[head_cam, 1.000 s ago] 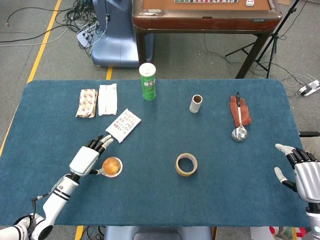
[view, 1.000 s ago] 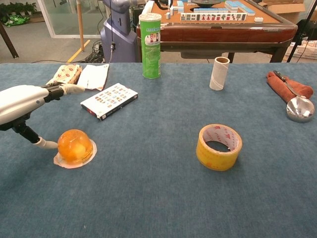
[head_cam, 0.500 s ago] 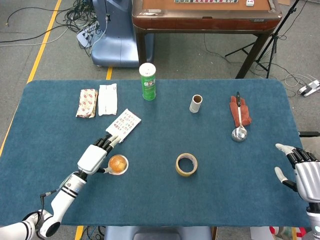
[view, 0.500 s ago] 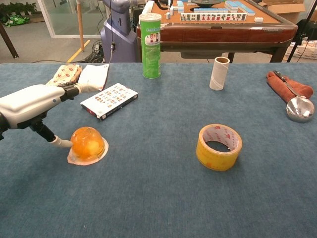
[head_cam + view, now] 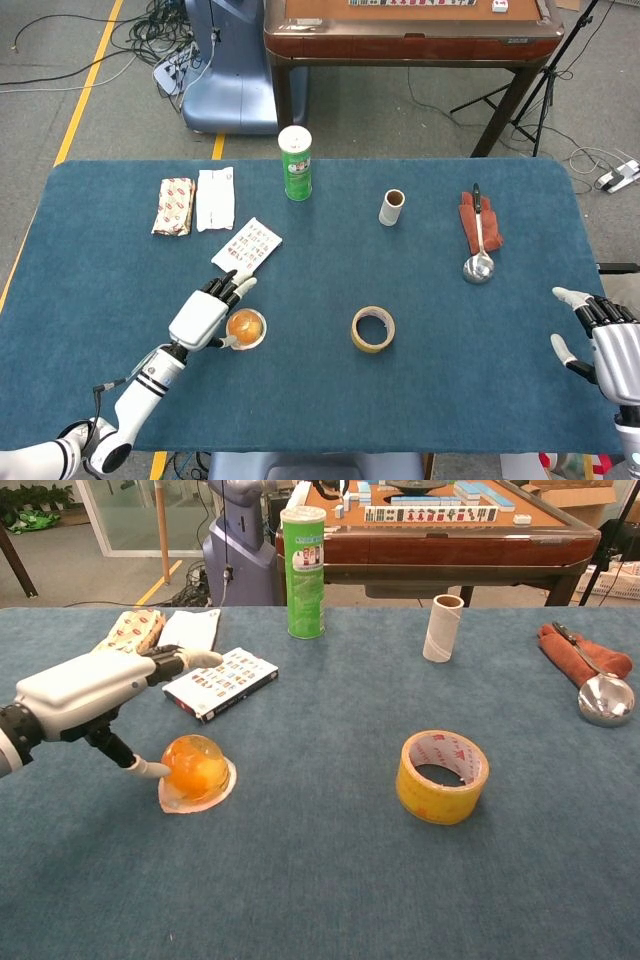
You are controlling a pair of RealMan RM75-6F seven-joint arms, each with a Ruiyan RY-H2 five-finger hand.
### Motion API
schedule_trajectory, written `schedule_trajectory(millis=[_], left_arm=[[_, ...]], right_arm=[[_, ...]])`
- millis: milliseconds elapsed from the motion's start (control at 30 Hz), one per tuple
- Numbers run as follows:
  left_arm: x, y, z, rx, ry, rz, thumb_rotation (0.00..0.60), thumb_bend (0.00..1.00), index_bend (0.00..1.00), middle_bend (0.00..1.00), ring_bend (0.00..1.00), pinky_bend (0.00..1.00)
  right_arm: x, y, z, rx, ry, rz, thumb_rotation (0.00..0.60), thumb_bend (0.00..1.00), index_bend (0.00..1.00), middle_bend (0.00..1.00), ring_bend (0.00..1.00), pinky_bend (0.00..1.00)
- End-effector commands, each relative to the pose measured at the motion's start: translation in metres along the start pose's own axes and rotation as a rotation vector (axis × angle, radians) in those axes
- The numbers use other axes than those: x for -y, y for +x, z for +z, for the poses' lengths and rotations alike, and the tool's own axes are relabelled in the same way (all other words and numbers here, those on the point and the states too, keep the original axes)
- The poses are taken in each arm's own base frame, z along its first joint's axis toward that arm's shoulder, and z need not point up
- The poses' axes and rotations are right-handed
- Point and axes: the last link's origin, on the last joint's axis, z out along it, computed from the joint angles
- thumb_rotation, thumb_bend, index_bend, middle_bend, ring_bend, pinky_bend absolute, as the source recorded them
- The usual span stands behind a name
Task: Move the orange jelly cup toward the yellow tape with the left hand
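Cup [image 5: 245, 326] touching my left hand [image 5: 205, 318], thumb behind it, fingers spread, no grasp; tape [image 5: 373, 329] straight beyond cup, well apart

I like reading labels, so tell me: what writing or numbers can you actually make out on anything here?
None can be read.
Green canister: label print too small.
Flat printed box: rows of marks, blurred.
Yellow tape: red marks on the inner core, illegible.
Patterned packet: pattern only, no legible words.
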Motion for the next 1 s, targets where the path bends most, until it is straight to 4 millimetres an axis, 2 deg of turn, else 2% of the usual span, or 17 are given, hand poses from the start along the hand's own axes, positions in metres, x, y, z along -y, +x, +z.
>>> schedule_trajectory(millis=[33, 200, 333, 500, 733, 1000], left_arm=[[0.012, 0.006, -0.006, -0.003, 0.032, 0.024, 0.6, 0.0, 0.0, 0.0, 0.0, 0.16], [0.032, 0.013, -0.013, 0.003, 0.085, 0.052, 0.6, 0.0, 0.0, 0.0, 0.0, 0.16], [0.037, 0.011, -0.012, 0.01, 0.099, 0.053, 0.6, 0.0, 0.0, 0.0, 0.0, 0.16], [0.035, 0.006, -0.006, 0.016, 0.097, 0.036, 0.6, 0.0, 0.0, 0.0, 0.0, 0.16], [0.028, 0.002, 0.006, 0.008, 0.082, -0.006, 0.6, 0.0, 0.0, 0.0, 0.0, 0.1], [0.017, 0.0, 0.015, 0.003, 0.033, -0.031, 0.6, 0.0, 0.0, 0.0, 0.0, 0.1]], right_arm=[[0.0, 0.0, 0.0, 0.001, 0.0, 0.0, 0.6, 0.29, 0.24, 0.32, 0.29, 0.43], [0.001, -0.001, 0.0, 0.006, 0.006, 0.0, 0.6, 0.29, 0.24, 0.32, 0.29, 0.43], [0.002, -0.003, 0.001, 0.011, 0.006, -0.003, 0.6, 0.29, 0.24, 0.32, 0.29, 0.43], [0.001, -0.003, 0.001, 0.013, 0.004, -0.004, 0.6, 0.29, 0.24, 0.32, 0.29, 0.43], [0.0, -0.002, 0.002, 0.009, 0.001, -0.002, 0.6, 0.29, 0.24, 0.32, 0.29, 0.43], [0.0, -0.003, 0.002, 0.012, 0.003, -0.003, 0.6, 0.29, 0.24, 0.32, 0.29, 0.43]])
